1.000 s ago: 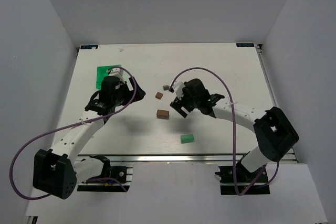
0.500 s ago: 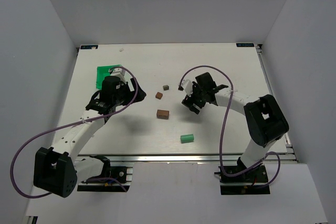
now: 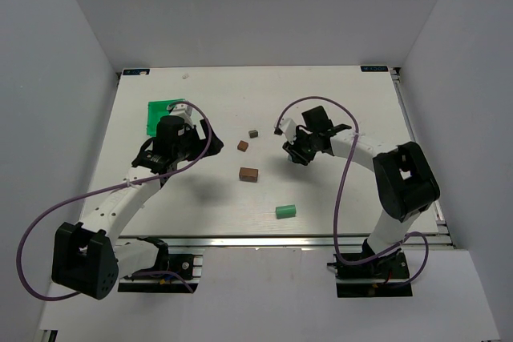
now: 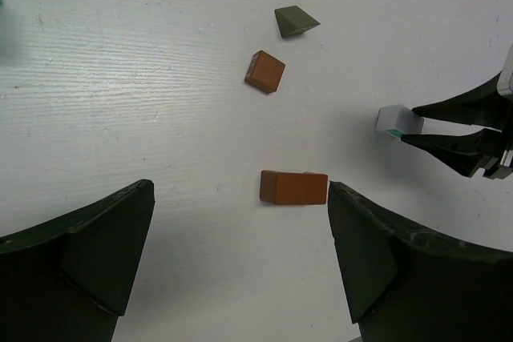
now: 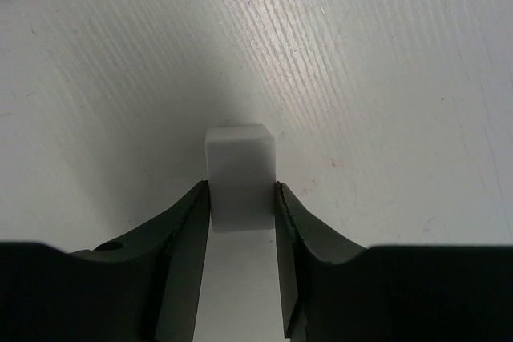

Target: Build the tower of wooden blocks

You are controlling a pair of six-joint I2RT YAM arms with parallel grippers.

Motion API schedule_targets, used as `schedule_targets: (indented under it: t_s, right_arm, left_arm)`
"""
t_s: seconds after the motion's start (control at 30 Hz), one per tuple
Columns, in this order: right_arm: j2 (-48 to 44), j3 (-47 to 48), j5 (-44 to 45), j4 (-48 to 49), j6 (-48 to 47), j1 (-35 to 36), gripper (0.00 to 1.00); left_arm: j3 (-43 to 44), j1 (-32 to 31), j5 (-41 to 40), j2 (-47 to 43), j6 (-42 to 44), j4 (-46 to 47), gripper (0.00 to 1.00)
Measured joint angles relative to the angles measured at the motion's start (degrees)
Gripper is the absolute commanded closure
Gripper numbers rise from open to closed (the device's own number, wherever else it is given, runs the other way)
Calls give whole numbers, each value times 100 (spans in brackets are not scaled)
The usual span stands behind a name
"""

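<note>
On the table (image 3: 337, 198), your low-angled right tool (image 5: 242, 198) pinches a white block (image 5: 240, 164); left tool (image 4: 239, 238) hovers wide open.

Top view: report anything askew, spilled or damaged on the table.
Nothing damaged or spilled. Nothing is stacked: the long brown block, small brown block, dark wedge and green block lie scattered apart; the right gripper pinches a whitish block.

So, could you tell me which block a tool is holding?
The whitish block, pinched in the right tool; the long brown block, small brown block, dark wedge and green block lie loose.
</note>
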Motion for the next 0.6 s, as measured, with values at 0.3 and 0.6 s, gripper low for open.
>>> schedule_targets:
  t_s: [0.3, 0.6]
  right_arm:
    - [9, 752, -505, -608, 103, 275, 82]
    - [17, 1261, -625, -730, 437, 1416, 81]
  left_arm:
    - [-68, 0, -9, -7, 17, 59, 2]
    - [-184, 0, -114, -105, 22, 35, 2]
